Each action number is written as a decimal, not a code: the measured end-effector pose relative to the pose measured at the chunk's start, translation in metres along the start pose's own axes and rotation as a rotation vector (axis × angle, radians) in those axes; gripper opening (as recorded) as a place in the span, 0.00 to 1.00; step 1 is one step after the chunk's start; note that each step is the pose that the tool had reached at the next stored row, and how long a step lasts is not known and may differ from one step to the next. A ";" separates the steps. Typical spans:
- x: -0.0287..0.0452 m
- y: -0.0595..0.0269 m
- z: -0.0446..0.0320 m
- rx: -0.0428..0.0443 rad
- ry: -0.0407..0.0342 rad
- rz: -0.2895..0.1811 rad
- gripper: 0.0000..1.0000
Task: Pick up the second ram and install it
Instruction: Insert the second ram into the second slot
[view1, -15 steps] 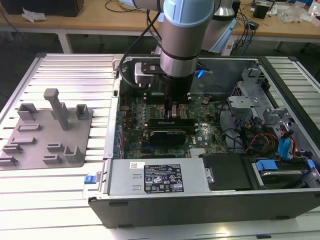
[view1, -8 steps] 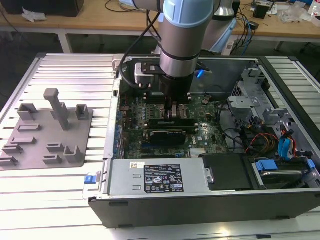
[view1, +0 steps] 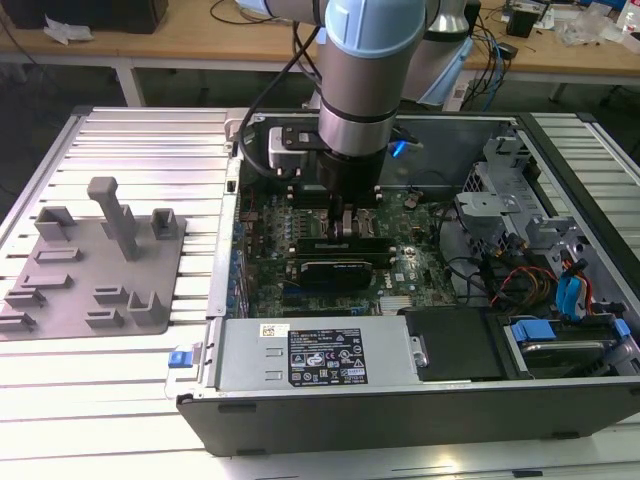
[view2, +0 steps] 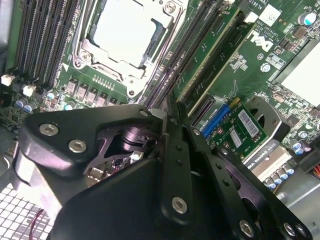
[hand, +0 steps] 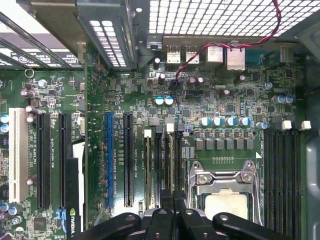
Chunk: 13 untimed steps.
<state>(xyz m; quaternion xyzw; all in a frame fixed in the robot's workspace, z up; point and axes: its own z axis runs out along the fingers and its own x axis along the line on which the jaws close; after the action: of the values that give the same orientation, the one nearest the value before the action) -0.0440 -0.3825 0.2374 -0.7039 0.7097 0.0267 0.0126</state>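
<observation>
Jaws were shut; gripper (view2: 167, 114) was seen over slots (hand: 165, 165), ram (view2: 210, 55) seated just beside. Ram judged light, stiff, fragile; best held by its edges.

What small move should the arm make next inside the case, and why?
Probably a slow, straight descent: the gripper hangs just above the memory slots beside the processor, lined up along them. Whether it holds a stick, or one is seated beneath it, I cannot tell.

A ribbed metal table (view1: 130, 150) is spreading across the frame, gleaming brightly along its lower edge. Across the top of the frame, a wooden workbench (view1: 200, 40) is running, carrying tangled cables (view1: 490, 45) at upper right.
</observation>
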 end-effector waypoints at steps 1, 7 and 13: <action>0.0000 0.0001 0.0000 -0.0001 0.0001 0.000 0.09; -0.0001 -0.0005 0.0010 0.0002 -0.0005 0.000 0.09; 0.0001 -0.0006 0.0033 0.0002 -0.0004 0.000 0.09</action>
<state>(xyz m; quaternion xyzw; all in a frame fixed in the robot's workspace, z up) -0.0435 -0.3824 0.2341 -0.7038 0.7097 0.0267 0.0129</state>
